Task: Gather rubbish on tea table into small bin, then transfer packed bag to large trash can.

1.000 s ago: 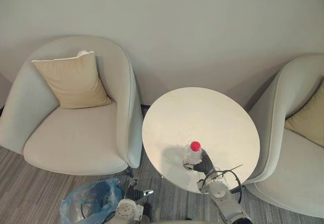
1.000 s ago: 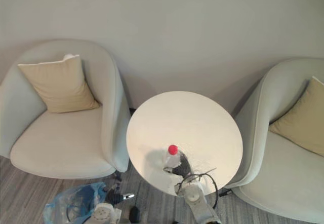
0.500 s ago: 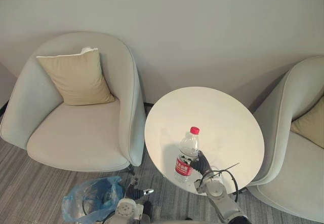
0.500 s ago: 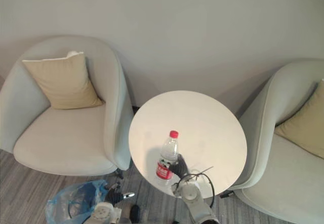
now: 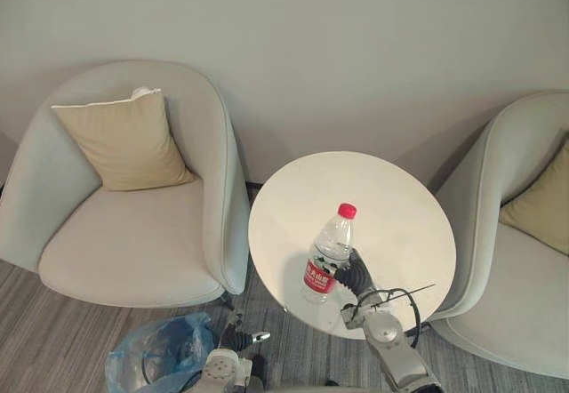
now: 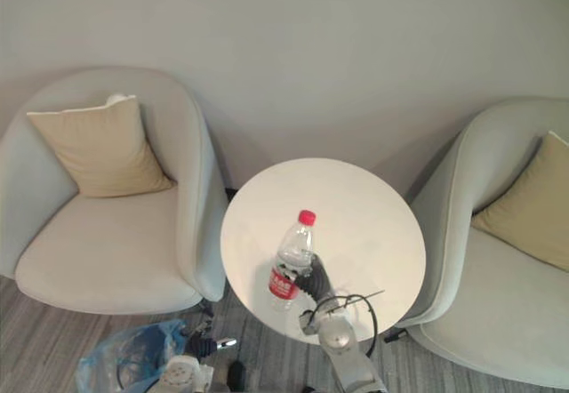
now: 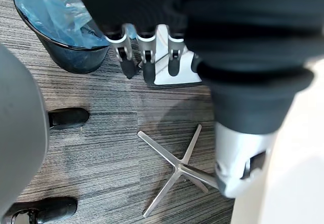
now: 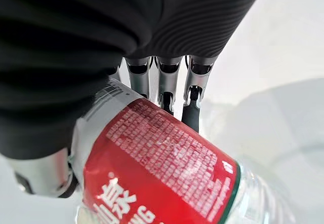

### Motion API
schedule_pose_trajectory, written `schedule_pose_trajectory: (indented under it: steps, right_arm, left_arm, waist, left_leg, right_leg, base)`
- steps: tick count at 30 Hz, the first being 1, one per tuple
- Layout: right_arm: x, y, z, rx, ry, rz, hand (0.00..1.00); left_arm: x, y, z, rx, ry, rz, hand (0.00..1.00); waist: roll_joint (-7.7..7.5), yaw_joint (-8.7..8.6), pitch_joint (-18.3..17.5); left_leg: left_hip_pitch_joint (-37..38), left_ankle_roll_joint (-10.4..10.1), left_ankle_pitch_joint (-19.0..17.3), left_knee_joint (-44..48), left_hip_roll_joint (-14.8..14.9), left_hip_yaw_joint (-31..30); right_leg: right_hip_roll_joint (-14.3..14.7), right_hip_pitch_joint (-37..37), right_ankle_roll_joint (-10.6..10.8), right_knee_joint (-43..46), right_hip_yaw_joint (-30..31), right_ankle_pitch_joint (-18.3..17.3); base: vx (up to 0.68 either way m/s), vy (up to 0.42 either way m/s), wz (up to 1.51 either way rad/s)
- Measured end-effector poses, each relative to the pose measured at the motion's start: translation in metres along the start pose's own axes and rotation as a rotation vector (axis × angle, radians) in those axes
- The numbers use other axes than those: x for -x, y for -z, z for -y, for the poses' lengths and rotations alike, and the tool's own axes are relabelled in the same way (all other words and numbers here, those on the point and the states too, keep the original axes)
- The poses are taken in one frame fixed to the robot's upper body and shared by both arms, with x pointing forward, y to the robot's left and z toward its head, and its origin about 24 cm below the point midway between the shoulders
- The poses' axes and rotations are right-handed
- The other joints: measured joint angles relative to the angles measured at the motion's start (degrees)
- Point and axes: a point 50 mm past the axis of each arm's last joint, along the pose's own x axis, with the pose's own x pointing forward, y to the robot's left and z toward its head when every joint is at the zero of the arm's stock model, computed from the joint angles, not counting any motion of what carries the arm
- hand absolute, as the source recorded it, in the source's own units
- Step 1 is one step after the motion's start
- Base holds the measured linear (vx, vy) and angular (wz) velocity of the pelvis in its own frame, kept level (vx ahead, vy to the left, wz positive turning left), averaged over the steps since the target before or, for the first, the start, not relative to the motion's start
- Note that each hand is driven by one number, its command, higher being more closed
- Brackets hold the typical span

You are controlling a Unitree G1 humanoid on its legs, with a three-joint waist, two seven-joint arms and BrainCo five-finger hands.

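One clear plastic bottle with a red cap and a red label is leaning in the lower middle of the head view, its cap tipping toward the upper right, over the near part of the round white table. Whether its base is touching the tabletop cannot be told. The right hand is clamping it low on the body from the lower right. In the right wrist view the fingers are curling round the labelled band and pressing against it.

Handling, as judged: the bottle is looking empty or nearly so, so it is probably light, thin-walled and apt to dent under a hard squeeze. The bare plastic is likely slippery, while the label band is offering the better purchase. The present hold at that band is appearing sound. A grip nearer the neck would be letting the body swing.

The bin, lined with a blue bag, is standing on the striped carpet in the lower left corner, well apart from the table. The left hand is hanging near its rim, fingers relaxed and holding nothing.

A pale armchair is standing left of the table, carrying a tan cushion. A second armchair is occupying the right edge.
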Motion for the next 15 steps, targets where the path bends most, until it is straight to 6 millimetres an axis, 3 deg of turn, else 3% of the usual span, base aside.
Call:
schedule_pose_trajectory:
  steps: [3,6,8,9,10,11,12,14,15]
  right_arm:
    - [-0.001,-0.001,0.001,0.013,-0.005,0.008,1.00]
    - [-0.013,-0.012,0.013,0.070,-0.004,0.061,1.00]
    - [-0.026,-0.026,0.023,0.124,0.006,0.120,1.00]
    - [-0.028,-0.030,0.024,0.129,0.010,0.133,1.00]
    - [-0.033,-0.037,0.024,0.139,0.015,0.161,1.00]
    - [-0.038,-0.044,0.025,0.145,0.017,0.184,1.00]
    - [-0.040,-0.047,0.026,0.148,0.020,0.196,1.00]
    - [-0.040,-0.046,0.031,0.169,0.025,0.196,1.00]
    - [-0.040,-0.046,0.034,0.174,0.037,0.195,1.00]
  left_arm:
    - [0.000,-0.001,0.003,-0.005,0.022,0.004,0.00]
    - [-0.001,-0.009,0.011,-0.003,0.047,0.026,0.00]
    - [-0.001,-0.017,0.018,0.006,0.066,0.060,0.00]
    - [-0.001,-0.019,0.018,0.005,0.066,0.072,0.00]
    - [-0.002,-0.021,0.017,-0.003,0.068,0.079,0.00]
    - [-0.002,-0.023,0.019,-0.001,0.080,0.090,0.00]
    - [-0.002,-0.024,0.020,-0.004,0.088,0.087,0.00]
    - [0.000,-0.017,0.031,-0.020,0.120,0.062,0.00]
    - [0.001,-0.017,0.034,-0.023,0.127,0.063,0.00]
  waist:
    - [1.14,-0.02,0.29]
    - [3.99,0.17,2.04]
    - [6.15,0.78,2.90]
    - [6.07,0.92,2.93]
    - [5.07,0.68,3.19]
    - [5.37,0.77,3.12]
    - [5.12,0.57,3.27]
    - [5.25,-1.13,3.07]
    - [5.35,-1.84,2.99]
  left_leg:
    - [-2.06,0.03,0.03,1.06,-0.24,-1.00]
    - [-7.48,-0.09,0.24,5.26,-0.53,-3.66]
    - [-15.70,-0.71,1.32,13.06,-0.74,-3.85]
    - [-16.78,-1.32,3.33,12.49,-1.33,-4.13]
    - [-17.20,-0.85,5.11,11.45,-1.43,-2.32]
    - [-18.99,2.53,-2.73,22.35,1.03,5.08]
    - [-17.86,3.42,-7.11,28.69,4.03,11.39]
    - [-9.53,2.63,-10.84,32.64,10.98,24.26]
    - [-7.28,2.46,-10.83,31.55,12.11,26.43]
  right_leg:
    - [-0.16,-1.22,0.00,0.48,-1.01,0.00]
    - [-0.53,-3.49,-0.10,1.99,-3.95,-0.04]
    - [-0.29,-7.25,-1.15,4.73,-6.07,-0.22]
    - [-0.45,-7.75,-1.82,4.53,-6.92,-0.13]
    - [-2.45,-8.64,-2.83,4.11,-10.03,0.01]
    - [-2.78,-9.89,-3.58,5.16,-12.30,0.16]
    - [-2.90,-9.65,-3.74,5.37,-13.44,0.25]
    - [-3.98,-8.13,-3.78,6.19,-17.27,0.25]
    - [-4.32,-7.81,-3.78,6.47,-18.54,0.26]
  base:
    - [-0.04,-0.012,0.18]
    - [-0.08,-0.007,0.53]
    - [-0.17,-0.023,0.77]
    - [-0.18,-0.003,0.94]
    - [-0.19,-0.046,0.89]
    - [-0.16,-0.063,0.89]
    - [-0.10,-0.072,0.65]
    - [-0.08,0.042,0.86]
    - [-0.11,0.108,1.14]
